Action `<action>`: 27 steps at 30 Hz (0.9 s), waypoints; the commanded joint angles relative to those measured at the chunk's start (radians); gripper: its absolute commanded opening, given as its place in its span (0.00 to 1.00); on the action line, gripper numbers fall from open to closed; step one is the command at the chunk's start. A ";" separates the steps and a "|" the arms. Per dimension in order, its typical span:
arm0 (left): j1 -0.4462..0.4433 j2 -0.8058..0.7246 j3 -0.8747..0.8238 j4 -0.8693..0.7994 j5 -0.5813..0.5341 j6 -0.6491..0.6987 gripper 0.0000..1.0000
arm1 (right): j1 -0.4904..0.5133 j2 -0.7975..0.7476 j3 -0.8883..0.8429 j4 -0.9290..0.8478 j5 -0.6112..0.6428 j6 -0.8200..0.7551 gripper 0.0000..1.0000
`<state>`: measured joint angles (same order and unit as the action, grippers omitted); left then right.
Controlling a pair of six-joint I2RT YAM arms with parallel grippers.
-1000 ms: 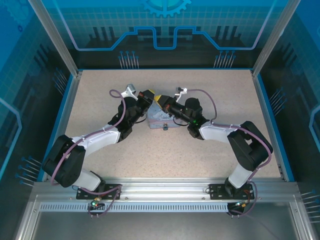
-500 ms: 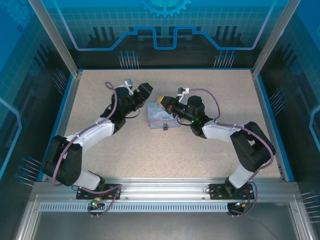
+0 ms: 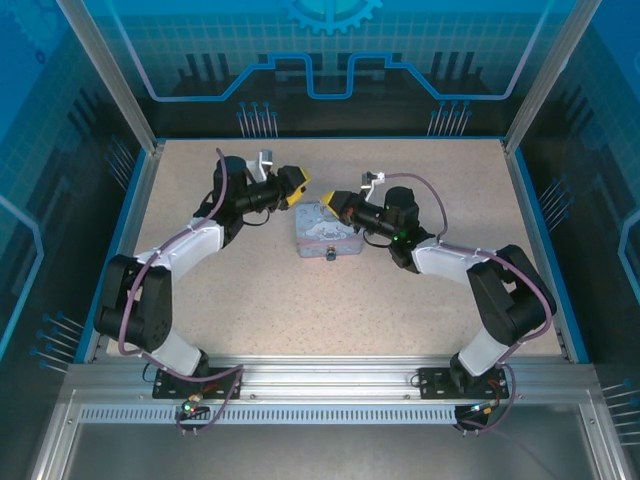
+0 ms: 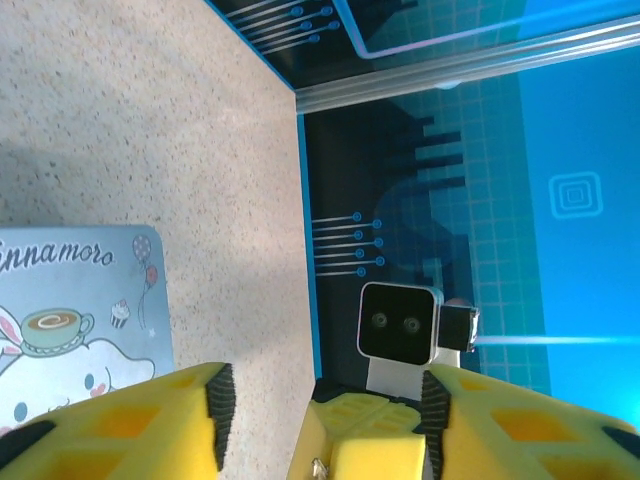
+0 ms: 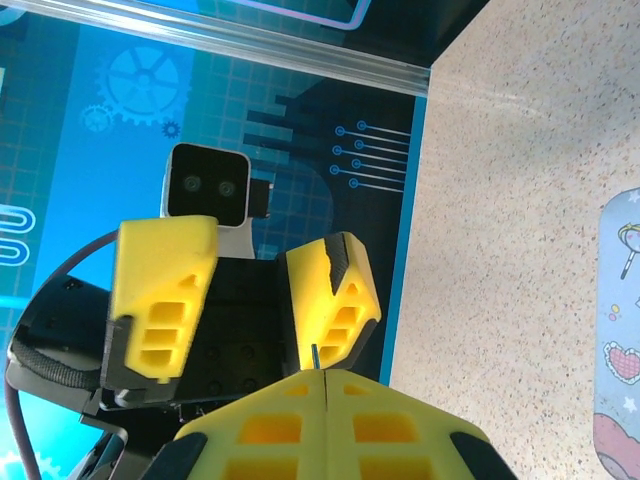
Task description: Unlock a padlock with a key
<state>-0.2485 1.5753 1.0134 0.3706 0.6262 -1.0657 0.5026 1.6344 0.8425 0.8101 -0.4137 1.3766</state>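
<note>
Two black-and-white arms, purple cables, blocky yellow pincer fingers with black inner pads

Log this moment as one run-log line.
left hand: open, near tin far-left corner | right hand: shut on key, above tin far edge

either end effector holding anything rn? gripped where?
Right end effector is shut on the key; only a thin dark tip pokes out. Left end effector is open, holding nothing.

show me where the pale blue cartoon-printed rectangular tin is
Top view: the pale blue tin lies mid-table, right gripper at its far edge, left gripper off its far-left corner.
</note>
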 commanded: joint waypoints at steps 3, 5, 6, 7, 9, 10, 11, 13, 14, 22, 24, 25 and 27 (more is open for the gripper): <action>-0.030 0.019 0.029 0.002 0.066 0.015 0.46 | -0.010 0.008 0.032 0.004 -0.032 0.004 0.00; -0.040 0.027 0.036 0.008 0.071 0.010 0.42 | -0.010 0.011 0.032 0.003 -0.034 0.005 0.00; -0.044 0.030 0.037 0.009 0.072 0.009 0.41 | -0.010 0.012 0.031 0.003 -0.032 0.004 0.00; -0.046 0.032 0.036 0.012 0.072 0.007 0.40 | -0.010 0.010 0.031 0.002 -0.032 0.005 0.00; -0.050 0.036 0.030 0.024 0.073 0.002 0.36 | -0.010 0.008 0.031 0.000 -0.032 0.004 0.00; -0.051 0.037 0.027 0.032 0.072 -0.004 0.36 | -0.010 0.008 0.031 -0.003 -0.033 0.003 0.00; -0.051 0.038 0.022 0.041 0.070 -0.011 0.36 | -0.010 0.007 0.032 -0.005 -0.031 0.003 0.00; -0.052 0.041 0.015 0.061 0.070 -0.023 0.34 | -0.011 0.005 0.032 -0.008 -0.032 0.002 0.00; -0.052 0.044 0.012 0.070 0.070 -0.031 0.33 | -0.013 0.005 0.031 -0.009 -0.032 0.002 0.00; -0.055 0.051 0.001 0.098 0.075 -0.048 0.27 | -0.015 -0.001 0.032 -0.019 -0.030 -0.001 0.00; -0.057 0.049 -0.005 0.102 0.076 -0.047 0.26 | -0.015 -0.002 0.030 -0.019 -0.030 -0.002 0.00; -0.058 0.048 -0.008 0.102 0.077 -0.047 0.25 | -0.015 -0.002 0.030 -0.019 -0.030 -0.002 0.00; -0.058 0.048 -0.015 0.103 0.078 -0.046 0.25 | -0.015 -0.004 0.032 -0.019 -0.029 -0.002 0.00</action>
<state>-0.2985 1.6165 1.0122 0.4423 0.6758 -1.1011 0.4999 1.6348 0.8459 0.7998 -0.4282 1.3800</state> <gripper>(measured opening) 0.251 0.043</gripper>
